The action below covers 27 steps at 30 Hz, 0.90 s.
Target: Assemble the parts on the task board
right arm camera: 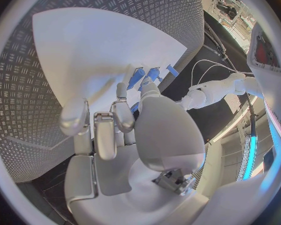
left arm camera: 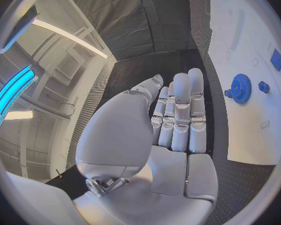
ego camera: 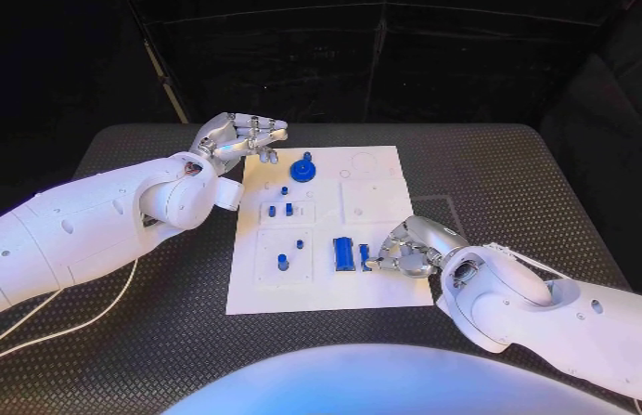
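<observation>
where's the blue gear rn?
In the head view the blue gear sits at the far end of the task board, toward its left side, just beside the left hand, which isn't touching it.

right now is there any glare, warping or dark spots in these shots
Head view: the room behind the table is nearly black, while the white board is evenly lit and the blue gear reads clearly. Left wrist view: the fisheye bends the board's edge, and bright ceiling strips glare. Right wrist view: the board curves strongly behind the right hand.
</observation>
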{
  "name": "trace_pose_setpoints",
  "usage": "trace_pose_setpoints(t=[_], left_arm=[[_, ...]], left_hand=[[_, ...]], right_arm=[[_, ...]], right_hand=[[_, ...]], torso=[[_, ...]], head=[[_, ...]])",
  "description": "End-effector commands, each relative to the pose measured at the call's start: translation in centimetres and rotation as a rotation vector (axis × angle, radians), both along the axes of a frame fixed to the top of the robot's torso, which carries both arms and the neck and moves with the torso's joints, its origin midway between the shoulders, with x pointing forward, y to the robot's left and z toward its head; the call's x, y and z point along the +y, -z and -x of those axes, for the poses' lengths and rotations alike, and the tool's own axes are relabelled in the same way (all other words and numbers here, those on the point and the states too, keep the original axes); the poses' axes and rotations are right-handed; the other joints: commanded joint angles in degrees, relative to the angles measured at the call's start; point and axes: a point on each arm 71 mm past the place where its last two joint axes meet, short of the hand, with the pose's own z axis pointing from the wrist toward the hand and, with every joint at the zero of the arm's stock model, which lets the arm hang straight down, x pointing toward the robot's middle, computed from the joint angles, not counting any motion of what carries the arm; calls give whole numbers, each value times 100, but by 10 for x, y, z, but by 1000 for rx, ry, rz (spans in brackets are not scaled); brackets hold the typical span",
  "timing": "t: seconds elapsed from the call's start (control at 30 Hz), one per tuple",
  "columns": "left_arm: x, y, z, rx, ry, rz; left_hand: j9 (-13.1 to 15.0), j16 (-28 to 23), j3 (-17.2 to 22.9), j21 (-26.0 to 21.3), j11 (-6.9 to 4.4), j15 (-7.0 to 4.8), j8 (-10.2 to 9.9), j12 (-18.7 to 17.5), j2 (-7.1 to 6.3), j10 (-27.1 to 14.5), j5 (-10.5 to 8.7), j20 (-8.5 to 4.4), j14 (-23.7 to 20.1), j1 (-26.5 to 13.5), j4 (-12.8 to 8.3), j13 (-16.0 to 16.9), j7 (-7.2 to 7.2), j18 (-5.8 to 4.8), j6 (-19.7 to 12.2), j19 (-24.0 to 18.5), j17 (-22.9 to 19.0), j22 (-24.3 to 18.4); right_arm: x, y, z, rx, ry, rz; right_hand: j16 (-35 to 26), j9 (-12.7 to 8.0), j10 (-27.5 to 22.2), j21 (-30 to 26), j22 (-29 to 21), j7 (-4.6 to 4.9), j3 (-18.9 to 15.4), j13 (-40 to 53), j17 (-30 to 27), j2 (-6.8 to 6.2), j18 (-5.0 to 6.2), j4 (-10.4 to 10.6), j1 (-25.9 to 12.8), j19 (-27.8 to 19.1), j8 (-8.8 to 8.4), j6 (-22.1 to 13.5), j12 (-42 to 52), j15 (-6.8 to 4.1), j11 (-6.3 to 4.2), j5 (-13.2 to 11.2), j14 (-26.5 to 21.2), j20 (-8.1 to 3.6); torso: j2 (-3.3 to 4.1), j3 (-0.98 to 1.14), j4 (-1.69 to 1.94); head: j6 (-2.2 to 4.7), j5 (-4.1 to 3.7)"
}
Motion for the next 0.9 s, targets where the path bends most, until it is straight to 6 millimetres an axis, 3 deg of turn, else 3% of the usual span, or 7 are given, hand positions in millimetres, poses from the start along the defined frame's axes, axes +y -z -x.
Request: trace_pose_setpoints(t=[0.03, 0.23, 0.37, 0.47, 0.63, 0.9], left_arm=[[-1, -1, 0, -1, 7, 7], [-3, -1, 0, -1, 9, 8], [-3, -1, -1, -1, 9, 8], [-3, -1, -1, -1, 8, 8], [-3, -1, -1, -1, 10, 9], [-3, -1, -1, -1, 9, 8]], left_hand=[[-4, -38, -37, -17, 3, 14, -40, 26, 40, -43, -20, 33, -32, 11, -5, -6, 23, 75, -16, 17, -6, -7], [-4, -38, -37, -17, 3, 14, -40, 26, 40, -43, -20, 33, -32, 11, -5, -6, 23, 75, -16, 17, -6, -7], [-4, -38, -37, -17, 3, 14, -40, 26, 40, -43, -20, 33, -32, 11, -5, -6, 23, 75, -16, 17, -6, -7], [-4, -38, -37, -17, 3, 14, -40, 26, 40, -43, -20, 33, -32, 11, -5, -6, 23, 75, -16, 17, -6, -7], [-4, -38, -37, -17, 3, 14, -40, 26, 40, -43, -20, 33, -32, 11, -5, -6, 23, 75, -16, 17, -6, -7], [-4, -38, -37, -17, 3, 14, -40, 26, 40, -43, -20, 33, -32, 11, -5, -6, 23, 75, -16, 17, -6, -7]], right_arm=[[2, 1, -1, 9, -21, 6], [4, 5, -3, 17, -12, 13], [4, 7, -6, 19, 2, 18], [5, 8, -7, 17, 9, 18], [7, 8, -8, 3, 13, 14], [6, 3, -7, -29, 7, -35]], right_hand=[[34, 12, 36, -1, 6, 5, -42, 8, 916, 37, -64, -10, 93, 33, 4, 13, 19, -29, 19, -31, 481, -4], [32, 31, 30, -6, 4, 8, -63, 9, 912, 60, -63, -127, 369, 29, 7, 12, 13, -30, 20, -103, 480, -5], [35, 46, 32, -3, 12, 5, -70, 14, 918, 97, -64, -179, 484, 33, 20, 28, 17, -31, 18, -131, 481, -5], [37, 50, 33, -4, 12, 4, -74, 17, 923, 109, -64, -196, 518, 32, 23, 33, 19, -32, 16, -132, 482, -6], [38, 54, 36, -3, 14, 2, -77, 22, 925, 120, -64, -205, 538, 34, 28, 40, 24, -32, 15, -127, 483, -6], [34, 69, 39, -4, 15, 2, -160, 23, 917, 166, -64, -136, 463, 33, 38, 45, 23, -34, 15, -26, 481, -8]], torso=[[1, 1, -1], [-2, 3, 16], [-7, 4, 4], [-2, -4, -1], [-2, 5, -7], [-5, 3, -7]], head=[[-3, 2], [7, -3], [-4, 24], [-2, 21], [6, 32], [20, 29]])
